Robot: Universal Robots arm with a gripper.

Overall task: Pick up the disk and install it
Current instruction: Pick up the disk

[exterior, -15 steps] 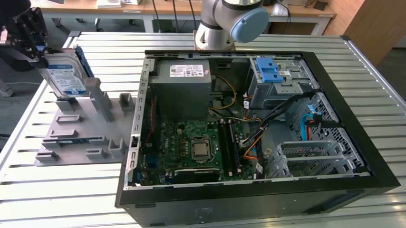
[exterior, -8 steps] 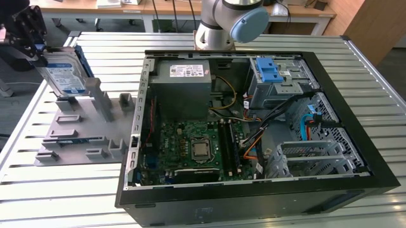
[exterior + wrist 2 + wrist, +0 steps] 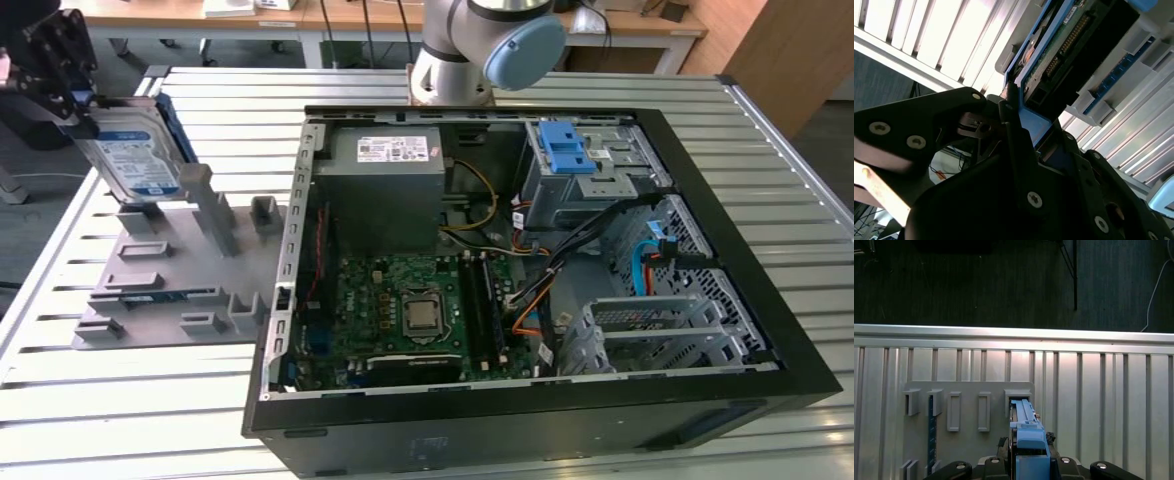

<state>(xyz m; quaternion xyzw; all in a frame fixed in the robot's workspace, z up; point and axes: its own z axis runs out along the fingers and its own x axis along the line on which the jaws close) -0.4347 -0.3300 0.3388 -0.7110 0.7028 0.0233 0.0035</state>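
Observation:
The disk (image 3: 134, 158), a silver drive with a white-and-blue label in a blue plastic frame, stands on edge at the exterior view's far left. Its lower end is at the slots of the grey holder plate (image 3: 160, 290); I cannot tell whether it rests in a slot. My black gripper (image 3: 83, 108) is shut on the disk's upper end. In the first wrist view the blue frame edge (image 3: 1026, 432) runs between my gripper (image 3: 1028, 462) and the holder's end slot (image 3: 1016, 397). In the second wrist view the drive's green circuit board (image 3: 1064, 45) shows beyond a black finger (image 3: 1014, 145).
An open black computer case (image 3: 534, 440) lies on the slatted metal table (image 3: 134, 420), to the exterior view's right of the holder. A grey drive cage with a blue latch (image 3: 567, 150) sits at its far corner. The arm's base (image 3: 467, 50) stands behind the case.

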